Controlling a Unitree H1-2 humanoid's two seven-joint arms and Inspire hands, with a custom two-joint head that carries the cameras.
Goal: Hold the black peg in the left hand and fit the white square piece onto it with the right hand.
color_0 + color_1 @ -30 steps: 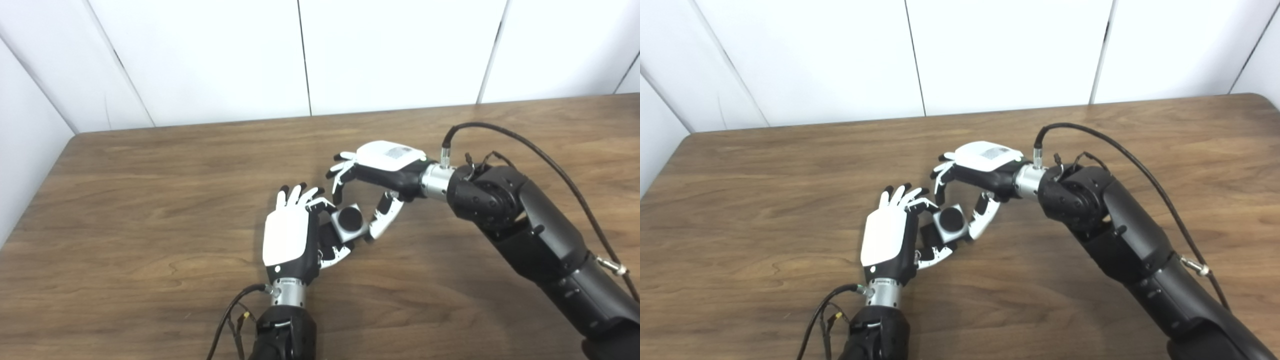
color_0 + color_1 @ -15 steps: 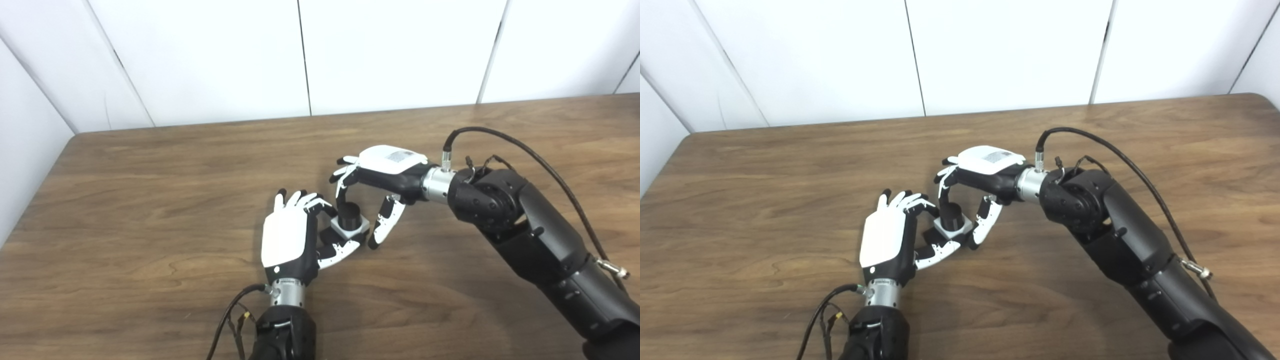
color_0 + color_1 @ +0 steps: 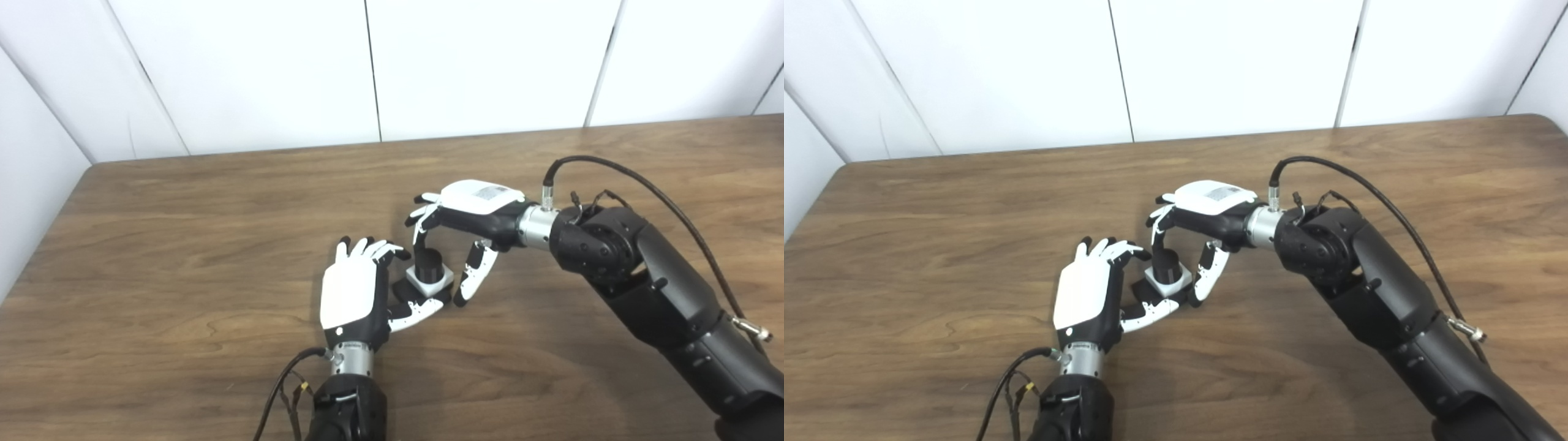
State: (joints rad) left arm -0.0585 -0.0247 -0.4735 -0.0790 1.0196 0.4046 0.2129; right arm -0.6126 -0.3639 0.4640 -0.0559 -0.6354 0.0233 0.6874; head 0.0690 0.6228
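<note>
The black peg (image 3: 429,262) stands upright on the table with the white square piece (image 3: 432,282) seated around its foot. My left hand (image 3: 352,294) lies just left of it, back up and fingers spread; its thumb (image 3: 422,308) reaches along the near edge of the square. From the right, my right hand (image 3: 474,205) arches over the peg, with fingertips (image 3: 418,236) at the peg's top and a thumb (image 3: 470,278) held apart to the right. Neither hand closes on the assembly.
The wooden table (image 3: 184,245) ends at a white wall behind and a rounded corner at the far left. A black cable (image 3: 643,174) loops above my right forearm. Wires (image 3: 285,392) trail from my left wrist near the front edge.
A second ago the assembly was tilted toward the camera in my left fingers. It now stands upright on the table, my left fingers have spread, and my right hand has lowered over it.
</note>
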